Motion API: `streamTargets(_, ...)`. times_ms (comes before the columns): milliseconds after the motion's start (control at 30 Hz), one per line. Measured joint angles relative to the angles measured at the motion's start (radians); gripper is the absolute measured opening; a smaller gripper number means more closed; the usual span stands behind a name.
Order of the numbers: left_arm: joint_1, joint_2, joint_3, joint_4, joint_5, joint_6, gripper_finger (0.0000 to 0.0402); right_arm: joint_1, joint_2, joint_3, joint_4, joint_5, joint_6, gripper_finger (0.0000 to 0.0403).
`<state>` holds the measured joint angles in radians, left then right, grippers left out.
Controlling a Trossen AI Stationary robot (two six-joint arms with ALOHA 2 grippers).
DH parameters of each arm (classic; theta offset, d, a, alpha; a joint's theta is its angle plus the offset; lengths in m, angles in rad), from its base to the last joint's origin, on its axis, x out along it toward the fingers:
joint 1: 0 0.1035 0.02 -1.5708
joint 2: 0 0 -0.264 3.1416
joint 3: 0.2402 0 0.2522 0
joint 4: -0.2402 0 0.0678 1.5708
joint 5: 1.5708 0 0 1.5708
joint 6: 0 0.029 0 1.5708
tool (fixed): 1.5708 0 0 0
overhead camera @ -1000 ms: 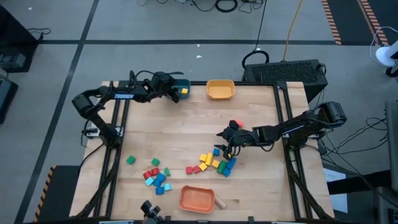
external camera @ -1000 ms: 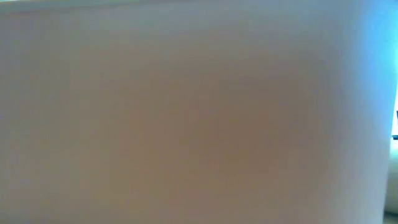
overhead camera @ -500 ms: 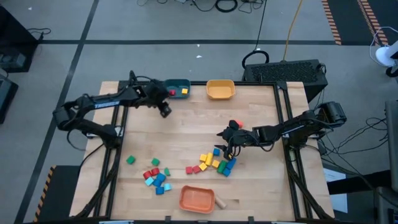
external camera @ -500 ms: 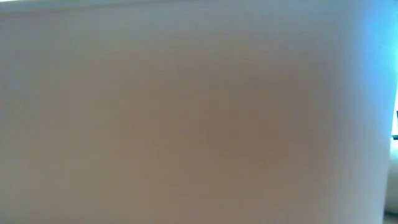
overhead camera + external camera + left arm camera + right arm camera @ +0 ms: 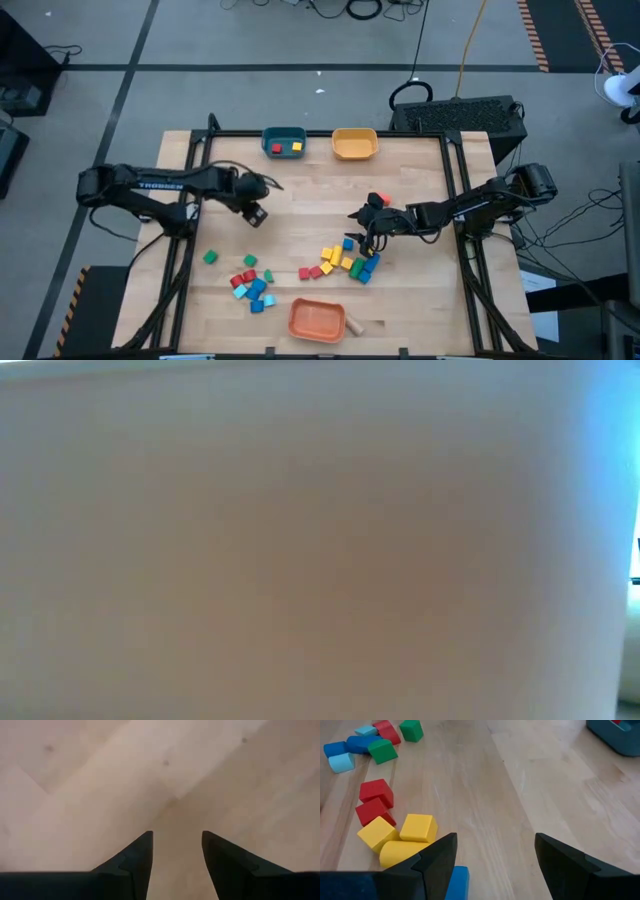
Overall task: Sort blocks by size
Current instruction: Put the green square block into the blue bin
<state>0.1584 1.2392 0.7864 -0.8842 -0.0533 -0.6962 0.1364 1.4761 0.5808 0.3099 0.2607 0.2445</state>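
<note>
Loose blocks lie in two heaps on the wooden table: a yellow, red, blue and green one (image 5: 346, 262) and a red, green and light-blue one (image 5: 250, 285). A single green block (image 5: 209, 257) lies apart at the left. A red and a yellow block rest in the teal bowl (image 5: 284, 142). My left gripper (image 5: 255, 213) (image 5: 177, 840) stands open over bare wood, pointing down, holding nothing. My right gripper (image 5: 366, 238) (image 5: 495, 845) stands open just beyond the first heap, its fingers beside the yellow blocks (image 5: 419, 827) and over a blue one (image 5: 457, 880).
A yellow bowl (image 5: 354, 143) stands at the far edge beside the teal one. An orange bowl (image 5: 316, 318) stands at the near edge, with a plain wood block (image 5: 353, 324) beside it. Bare wood lies between the two arms. The low view shows only a blur.
My left gripper has left the teal bowl at the far edge and swung toward the table's near edge, out over the bare wood at the left of the middle. It has tipped from slanting to pointing down.
</note>
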Motion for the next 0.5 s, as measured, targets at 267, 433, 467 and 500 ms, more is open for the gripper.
streamTargets(267, -0.162, 0.001, 0.0, 0.001, 0.0, -0.246, 0.0168, 0.0, 0.0, 0.0, 0.0, 0.0, -0.05, 0.0254)
streamTargets(433, -0.25, 0.001, 0.0, 0.002, 0.025, -0.411, 0.0168, 0.0, 0.0, 0.0, -0.001, 0.0, -0.074, 0.0254)
streamTargets(467, -0.27, 0.001, 0.0, 0.001, 0.033, -0.449, 0.0168, 0.0, 0.0, 0.0, -0.003, 0.0, -0.077, 0.0254)
streamTargets(500, -0.291, 0.001, 0.0, 0.002, 0.041, -0.487, 0.0168, 0.0, 0.0, 0.0, -0.008, 0.0, -0.08, 0.0254)
